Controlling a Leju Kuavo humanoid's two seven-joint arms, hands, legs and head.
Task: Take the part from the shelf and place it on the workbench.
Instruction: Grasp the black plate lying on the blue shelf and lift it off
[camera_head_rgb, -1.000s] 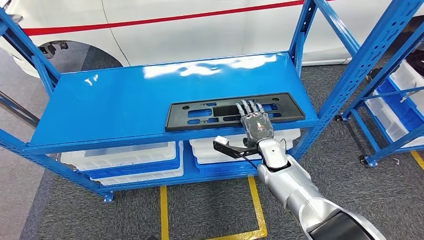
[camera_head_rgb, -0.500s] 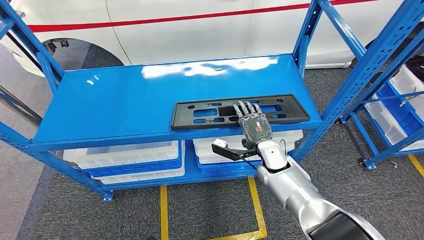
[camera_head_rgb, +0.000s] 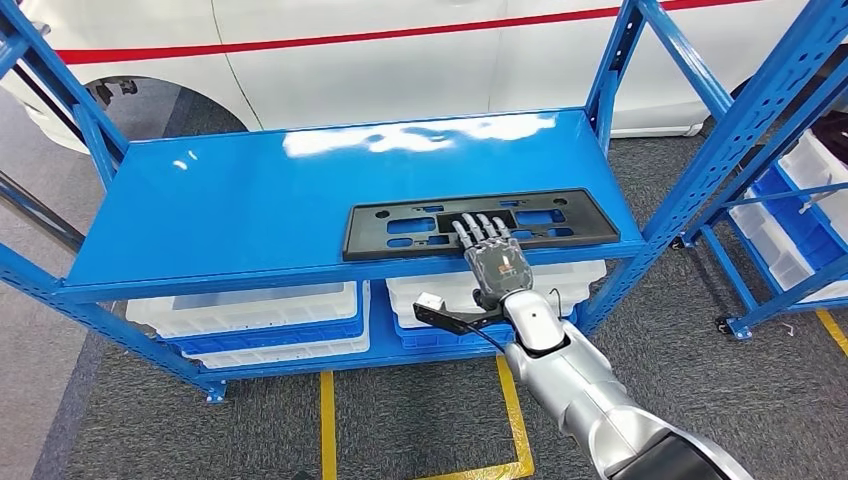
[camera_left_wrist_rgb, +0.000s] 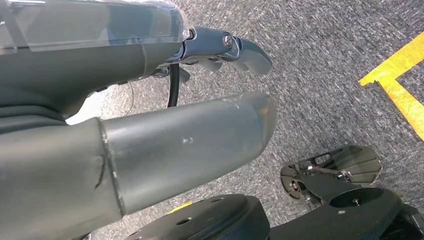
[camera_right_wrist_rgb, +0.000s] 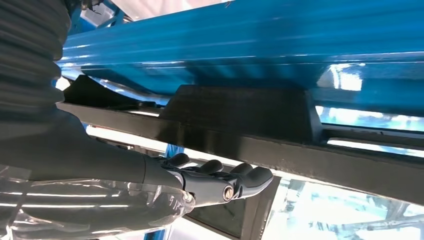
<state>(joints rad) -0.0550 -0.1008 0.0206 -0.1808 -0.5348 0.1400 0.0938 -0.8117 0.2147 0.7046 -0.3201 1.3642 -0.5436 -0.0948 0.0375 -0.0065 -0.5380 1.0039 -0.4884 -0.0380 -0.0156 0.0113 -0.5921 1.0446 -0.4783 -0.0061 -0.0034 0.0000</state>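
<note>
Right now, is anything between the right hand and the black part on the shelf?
Nothing: in the head view the right hand hovers over the black part, its fingers reaching over the near edge.

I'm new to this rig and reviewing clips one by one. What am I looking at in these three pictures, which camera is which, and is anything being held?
This is a humanoid robot with two silver arms ending in fingered hands. The wide picture is from its head, looking down at a blue shelf. On the shelf lies a flat black part with cutouts, near the front edge. The right hand holds its open fingers above the part; it isn't gripping it yet. The right wrist camera looks from behind that hand along the part's edge. The left wrist camera shows the left hand hanging over grey carpet with a yellow floor line, holding nothing.
</note>
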